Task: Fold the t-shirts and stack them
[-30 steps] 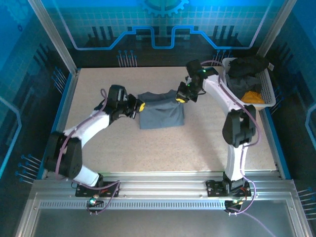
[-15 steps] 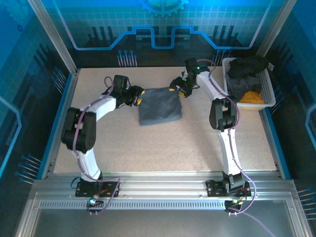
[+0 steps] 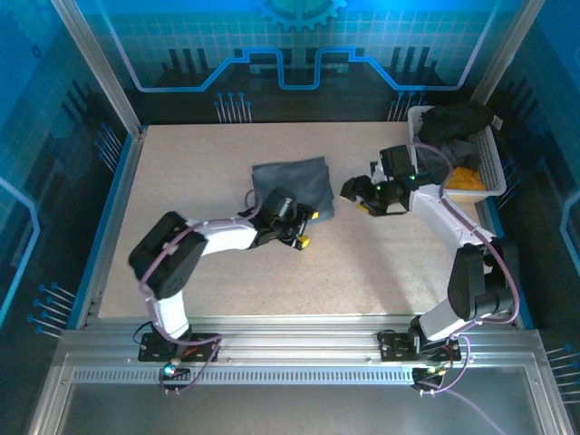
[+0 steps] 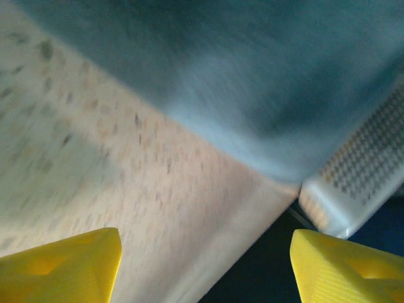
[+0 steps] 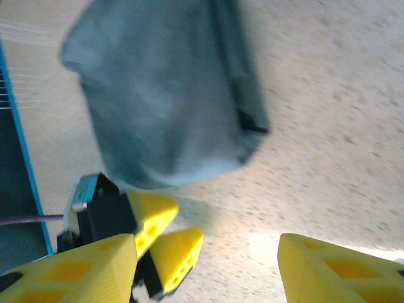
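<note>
The folded grey shirt (image 3: 292, 186) lay flat on the desk (image 3: 199, 172), nearly square, with no clear long side. The left end effector (image 3: 308, 228) sat just beside its near edge and the right end effector (image 3: 355, 198) just off its right edge; both gaped wide and held nothing. The other shirts (image 3: 453, 122) sat in the basket (image 3: 496, 163), nearer the right arm, which was probably better placed to fetch one. The right wrist view showed the left arm's yellow fingers (image 5: 148, 218) by the shirt; the left wrist view caught the basket's corner.
</note>
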You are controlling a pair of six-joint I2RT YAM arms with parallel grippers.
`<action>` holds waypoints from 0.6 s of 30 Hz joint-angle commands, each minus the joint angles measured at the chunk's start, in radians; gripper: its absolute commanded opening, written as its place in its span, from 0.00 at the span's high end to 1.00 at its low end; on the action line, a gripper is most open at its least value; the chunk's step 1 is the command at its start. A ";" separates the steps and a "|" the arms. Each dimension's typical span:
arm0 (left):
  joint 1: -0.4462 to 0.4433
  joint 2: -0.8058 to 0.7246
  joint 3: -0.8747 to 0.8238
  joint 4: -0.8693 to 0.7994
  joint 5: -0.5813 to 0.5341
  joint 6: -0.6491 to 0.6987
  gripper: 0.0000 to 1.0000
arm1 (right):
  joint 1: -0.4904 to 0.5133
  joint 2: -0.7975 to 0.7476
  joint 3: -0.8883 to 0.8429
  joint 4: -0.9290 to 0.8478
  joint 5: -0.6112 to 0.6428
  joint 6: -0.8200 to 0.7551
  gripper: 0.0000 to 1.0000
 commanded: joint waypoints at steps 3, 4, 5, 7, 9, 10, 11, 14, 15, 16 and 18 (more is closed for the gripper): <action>-0.042 0.108 0.168 0.088 -0.176 -0.129 0.27 | -0.076 -0.092 -0.069 -0.025 -0.048 -0.046 0.40; -0.048 0.115 0.170 0.081 -0.197 -0.137 0.28 | -0.088 -0.107 -0.079 -0.033 -0.054 -0.053 0.39; -0.051 0.125 0.173 0.073 -0.206 -0.150 0.29 | -0.099 -0.121 -0.090 -0.040 -0.059 -0.060 0.39; -0.055 0.142 0.176 0.058 -0.227 -0.170 0.31 | -0.120 -0.146 -0.112 -0.049 -0.071 -0.068 0.39; -0.049 0.165 0.180 0.049 -0.244 -0.185 0.37 | -0.144 -0.166 -0.125 -0.058 -0.084 -0.069 0.40; -0.044 0.178 0.185 0.045 -0.252 -0.184 0.40 | -0.151 -0.172 -0.130 -0.063 -0.091 -0.068 0.40; -0.036 0.192 0.200 0.032 -0.253 -0.174 0.43 | -0.157 -0.178 -0.129 -0.066 -0.096 -0.069 0.40; -0.014 0.229 0.245 -0.029 -0.234 -0.173 0.52 | -0.166 -0.183 -0.110 -0.091 -0.096 -0.078 0.40; -0.008 0.239 0.258 -0.045 -0.230 -0.171 0.56 | -0.169 -0.181 -0.104 -0.097 -0.092 -0.079 0.40; -0.001 0.245 0.268 -0.057 -0.227 -0.168 0.60 | -0.171 -0.179 -0.099 -0.099 -0.092 -0.078 0.40; 0.019 0.256 0.287 -0.078 -0.220 -0.154 0.72 | -0.175 -0.173 -0.090 -0.098 -0.090 -0.069 0.41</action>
